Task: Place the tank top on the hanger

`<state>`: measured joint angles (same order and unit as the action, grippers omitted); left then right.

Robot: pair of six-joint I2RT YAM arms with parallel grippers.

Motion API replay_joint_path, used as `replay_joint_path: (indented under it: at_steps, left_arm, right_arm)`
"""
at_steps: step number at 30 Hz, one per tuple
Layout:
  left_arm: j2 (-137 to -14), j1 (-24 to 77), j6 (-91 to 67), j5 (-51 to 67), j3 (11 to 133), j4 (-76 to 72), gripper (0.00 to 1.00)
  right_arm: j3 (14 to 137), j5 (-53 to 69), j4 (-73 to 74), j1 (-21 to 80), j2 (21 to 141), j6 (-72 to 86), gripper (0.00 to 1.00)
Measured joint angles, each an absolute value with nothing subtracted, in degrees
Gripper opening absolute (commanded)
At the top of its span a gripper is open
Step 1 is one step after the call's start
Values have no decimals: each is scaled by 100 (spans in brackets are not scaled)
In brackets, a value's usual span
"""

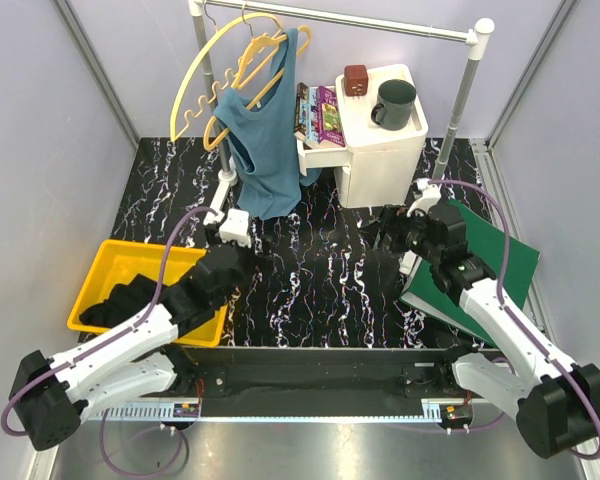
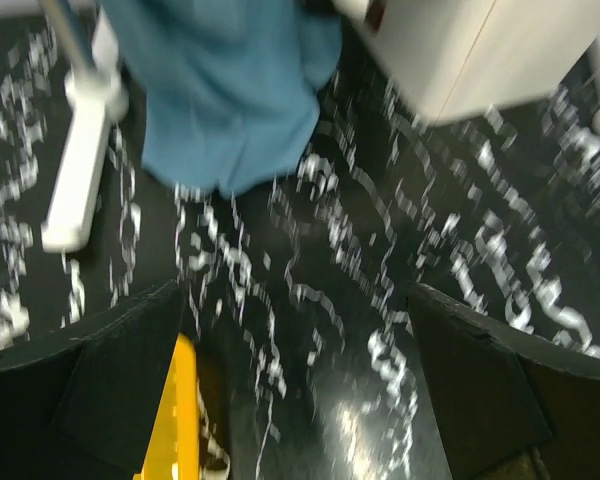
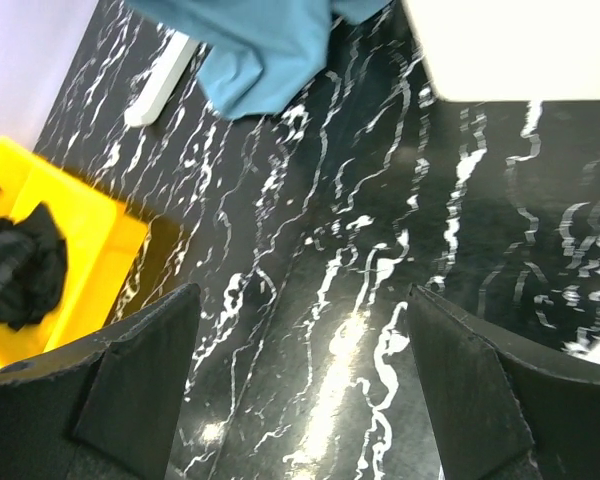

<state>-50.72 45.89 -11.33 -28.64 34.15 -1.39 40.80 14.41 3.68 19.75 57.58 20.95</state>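
The teal-blue tank top (image 1: 263, 135) hangs on the orange-yellow hanger (image 1: 261, 62), which hooks on the white rail (image 1: 380, 22) at the back left. Its hem shows in the left wrist view (image 2: 225, 90) and the right wrist view (image 3: 265, 45). My left gripper (image 1: 262, 250) is open and empty, well above the table in front of the shirt; its view (image 2: 298, 340) shows only table between the fingers. My right gripper (image 1: 390, 236) is open and empty in front of the white cabinet, with only table between its fingers in its own view (image 3: 300, 335).
A paler yellow arched hanger (image 1: 188, 98) hangs left of the shirt. The rack's white foot (image 1: 223, 190) stands by the hem. A white cabinet (image 1: 380, 150) holds a dark mug (image 1: 395, 103) and a brown box (image 1: 356, 79). A yellow bin (image 1: 100, 275) holds black cloth (image 3: 20, 265). A green mat (image 1: 505, 262) lies right.
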Motion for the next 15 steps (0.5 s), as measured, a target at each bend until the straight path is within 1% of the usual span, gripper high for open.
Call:
replay_joint_path:
  at_steps: [6,10,15]
  left_arm:
    - [-4556,4593,-1745,-2923,2995,158,99]
    - [-4125,4593,-1953,-3028,2941,174,99]
    - [-3892,4593,-2060,-3148,2941,314,99]
  right_arm:
    - [4077,1118,482,1918,5365,2005,91]
    - [4077,991,543,1911,5282,1968,92]
    - [4077,947,600,1909,5284,1944,92]
